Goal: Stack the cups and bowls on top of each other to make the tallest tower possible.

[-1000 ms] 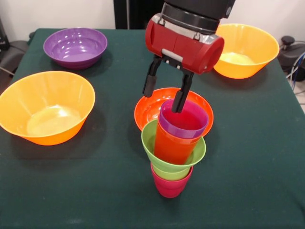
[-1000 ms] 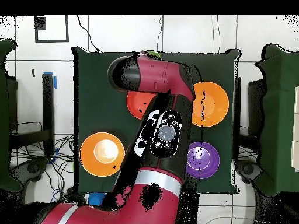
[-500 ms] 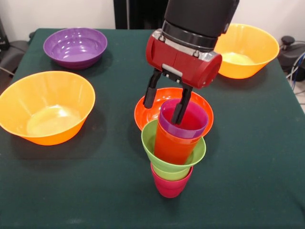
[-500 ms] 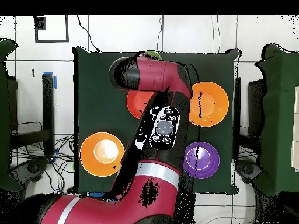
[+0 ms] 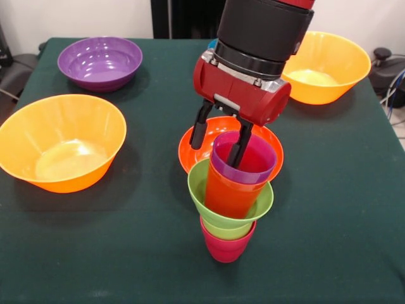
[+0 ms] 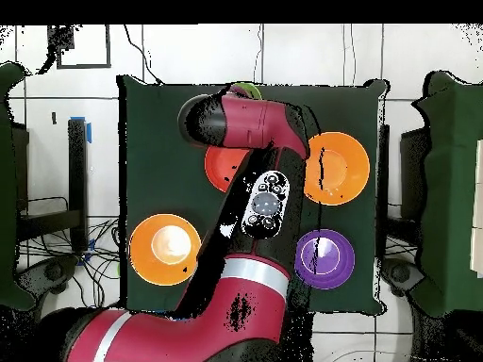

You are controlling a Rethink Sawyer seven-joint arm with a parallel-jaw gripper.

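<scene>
Two black fingers (image 5: 197, 130) of the pincer (image 5: 217, 139) are seen spread apart: one is lowered inside the purple cup (image 5: 243, 161) at the top of the tower (image 5: 231, 202), the other hangs outside that cup's rim, over the red-orange bowl (image 5: 199, 147). Nothing is gripped firmly; the cup's wall lies between the fingers. The tower is made up, from the top, of the purple cup, an orange-red cup (image 5: 228, 193), a lime green bowl (image 5: 201, 190), a lime green cup (image 5: 226, 230) and a crimson cup (image 5: 224, 248) at the base. It stands just in front of the red-orange bowl, toward the near edge of the surface (image 5: 139, 228). One large orange bowl (image 5: 60, 142) is placed at the left, another orange bowl (image 5: 329, 66) at the far right, and a purple bowl (image 5: 100, 62) at the far left. The surface is covered with a dark green cloth. From overhead, a tiled floor (image 6: 283, 52), cables (image 6: 66, 269) and dark green furniture (image 6: 448, 189) at the sides are seen around it.
</scene>
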